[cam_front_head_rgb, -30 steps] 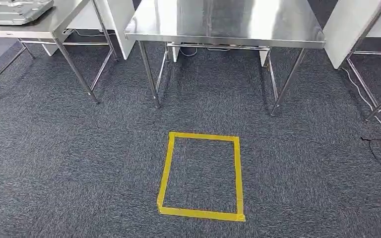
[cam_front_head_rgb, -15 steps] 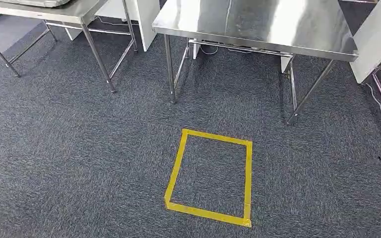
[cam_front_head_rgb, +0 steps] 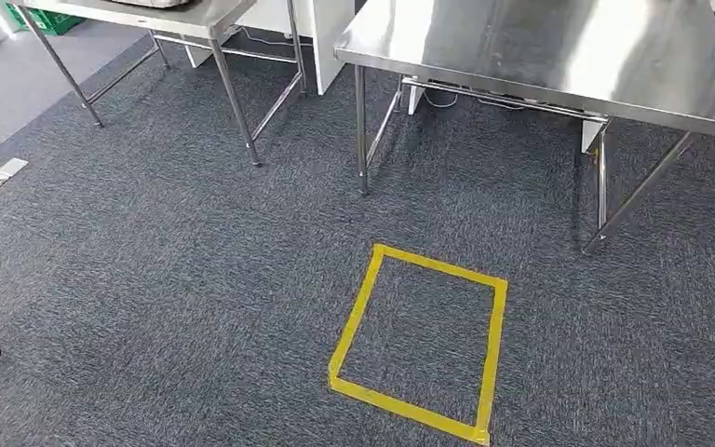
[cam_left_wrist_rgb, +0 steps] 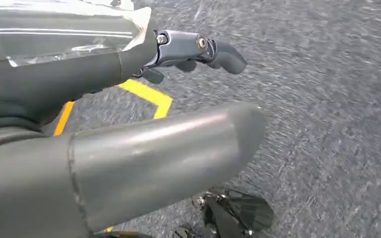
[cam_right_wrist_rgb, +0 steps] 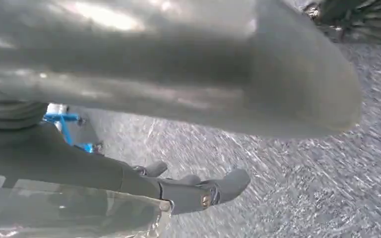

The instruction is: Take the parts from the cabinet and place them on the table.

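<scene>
No part can be made out with certainty: in the left wrist view a glossy translucent sheet (cam_left_wrist_rgb: pixel 64 29) lies along the fingers (cam_left_wrist_rgb: pixel 218 52) of the left hand (cam_left_wrist_rgb: pixel 79 74), and a like sheet (cam_right_wrist_rgb: pixel 69 213) lies beside the right hand (cam_right_wrist_rgb: pixel 104 173). It may be a wrapped part or only a piece of the hand's own covering; the blur does not settle it. Whether either hand holds anything, or how far it is spread, I cannot tell. What is plain is that each hand's fingers reach out fairly straight and its thick thumb stands well apart from them, with the grey carpet (cam_front_head_rgb: pixel 149 279) beneath. In the head view the steel table (cam_front_head_rgb: pixel 559 56), probably the place meant for the parts, stands just beyond a yellow tape square (cam_front_head_rgb: pixel 354 321) on the carpet. I judge the square to be a standing mark set there so the robot stops within reach of the tabletop. A second steel table (cam_front_head_rgb: pixel 195 14) stands further left, and a small floor socket plate (cam_front_head_rgb: pixel 0 174) lies near the carpet's edge.
</scene>
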Motion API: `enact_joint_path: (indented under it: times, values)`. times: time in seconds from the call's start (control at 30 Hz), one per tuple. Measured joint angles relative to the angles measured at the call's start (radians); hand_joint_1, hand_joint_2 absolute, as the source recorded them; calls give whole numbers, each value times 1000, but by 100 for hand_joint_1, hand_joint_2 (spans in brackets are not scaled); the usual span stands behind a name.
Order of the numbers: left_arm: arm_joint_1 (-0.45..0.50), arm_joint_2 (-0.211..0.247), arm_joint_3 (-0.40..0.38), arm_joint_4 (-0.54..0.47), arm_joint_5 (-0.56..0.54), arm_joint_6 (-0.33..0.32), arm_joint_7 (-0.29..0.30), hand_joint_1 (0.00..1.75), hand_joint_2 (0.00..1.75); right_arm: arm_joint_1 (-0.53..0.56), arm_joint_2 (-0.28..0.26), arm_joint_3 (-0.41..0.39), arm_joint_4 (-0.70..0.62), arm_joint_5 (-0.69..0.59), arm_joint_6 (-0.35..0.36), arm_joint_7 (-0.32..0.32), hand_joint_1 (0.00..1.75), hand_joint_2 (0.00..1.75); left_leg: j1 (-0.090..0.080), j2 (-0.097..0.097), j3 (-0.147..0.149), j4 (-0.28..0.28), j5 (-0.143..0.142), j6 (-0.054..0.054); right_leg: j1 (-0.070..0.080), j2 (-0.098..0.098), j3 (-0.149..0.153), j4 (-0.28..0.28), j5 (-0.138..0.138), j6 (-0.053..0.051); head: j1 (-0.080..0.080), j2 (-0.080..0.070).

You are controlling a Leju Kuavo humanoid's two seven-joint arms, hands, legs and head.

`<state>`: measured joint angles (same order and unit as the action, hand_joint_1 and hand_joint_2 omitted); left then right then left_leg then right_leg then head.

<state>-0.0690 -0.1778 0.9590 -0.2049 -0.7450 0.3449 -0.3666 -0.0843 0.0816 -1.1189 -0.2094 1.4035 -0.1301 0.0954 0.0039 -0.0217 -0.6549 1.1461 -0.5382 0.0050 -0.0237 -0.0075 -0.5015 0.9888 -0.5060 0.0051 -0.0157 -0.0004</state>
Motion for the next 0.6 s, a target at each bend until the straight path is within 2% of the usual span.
enact_joint_path:
  times: [0.03, 0.07, 0.1, 0.13, 0.17, 0.2, 0.23, 0.27, 0.3, 0.37, 0.4, 0.43, 0.47, 0.5, 0.53, 0.57, 0.6]
  values:
    - [-1, -1, 4, 0, 0, 0, 0, 0, 0, 4, 0, 2, 0, 1, 3, 0, 0, 0, 3, 10, -42, 87, -39, -5, 2, -13, 0, 0, -1, -1, 0, 0]
    - [0, -3, 6, 0, 2, -1, -3, 0, 0, 6, -1, 4, 0, 5, 4, 2, 0, 0, 5, 15, -79, 161, -64, -9, 2, -27, -1, 0, -1, -2, 0, 0]
    - [1, -5, 7, 0, 3, -5, -3, 0, 0, 7, 0, 6, 0, 7, 4, 4, 0, 0, 7, 18, -92, 185, -60, -10, 2, -37, -2, 0, -2, -2, 0, 0]
    - [2, -6, 10, 0, 3, -8, -3, 0, 0, 7, 0, 11, 0, 10, 4, 8, 0, 0, 10, 20, -81, 160, -35, -11, 2, -46, -1, 0, -3, -2, 0, 0]
    - [2, -7, 13, 0, 3, -8, -3, 0, 0, 7, 2, 16, 0, 16, 3, 9, 0, 0, 10, 26, -49, 97, 4, -10, 2, -54, 0, 0, -3, -3, -1, 0]
    - [2, -8, 14, 0, 3, -8, -2, 0, 0, 8, 4, 18, 0, 18, 0, 9, 0, 0, 10, 38, -4, 14, 44, -7, 2, -61, 2, 0, -6, 0, 0, 0]
    - [0, -9, 14, 0, 0, -7, 2, 0, 0, 9, 10, 19, 0, 21, -6, 9, 0, 0, 9, 71, 51, -81, 77, 0, 2, -69, 6, 0, -9, 4, -2, 0]
    - [-3, -10, 15, 0, -1, -5, 6, 0, 0, 12, 13, 20, 0, 24, -10, 9, 0, 0, -1, 121, 77, -132, 71, 5, 13, -76, 10, 2, -14, 11, -4, 0]
    - [-4, -11, 15, 0, -1, -5, 7, 0, 0, 17, 15, 21, 0, 27, -14, 9, 0, 0, -1, 98, 78, -130, 75, 10, 18, -83, 2, 1, -17, 17, -1, 0]
    - [-3, -16, 16, 0, -2, -3, 9, 0, 0, 19, 18, 27, 0, 31, -18, 9, 0, 0, -10, 76, 72, -130, 74, 16, 18, -106, 17, -5, -18, 25, 2, 0]
    - [-2, -18, 16, 0, -2, -2, 9, 0, 0, 17, 19, 29, 0, 31, -18, 9, 0, 0, -10, 63, 75, -141, 79, 25, 24, -118, 25, -6, -20, 32, -1, 0]
    - [0, -22, 16, 0, -2, -2, 10, 0, 0, 19, 19, 34, 0, 32, -18, 9, 0, 0, -1, 54, 84, -150, 88, 34, 16, -84, 16, 8, -32, 38, 1, 0]
    - [-1, -23, 17, 0, -2, 1, 10, 0, 0, 22, 21, 36, 0, 33, -18, 9, 0, 0, 0, 43, 83, -153, 92, 43, 17, -35, -1, 51, -61, 30, 3, 0]
    - [-3, -23, 18, 0, -3, 2, 11, 0, 0, 24, 25, 37, 0, 35, -18, 8, 0, 0, -1, 32, 79, -153, 94, 48, 14, -11, -37, 128, -98, 22, 10, 0]
    - [-4, -24, 18, 0, -3, 1, 12, 0, 0, 29, 26, 38, 0, 36, -19, 8, 0, 0, -1, 16, 77, -153, 95, 49, 12, -3, -79, 212, -130, 17, 9, 0]
    - [-3, -26, 18, 0, -3, 1, 12, 0, 0, 34, 27, 39, 1, 39, -21, 7, 0, 0, -2, 2, 76, -152, 95, 49, 11, 1, -115, 282, -154, 18, 10, 0]
    - [-1, -26, 18, 0, -3, 1, 12, 0, 0, 38, 29, 42, 1, 42, -25, 4, 0, 0, -2, -12, 75, -152, 96, 50, 11, 3, -136, 318, -158, 25, 11, 0]
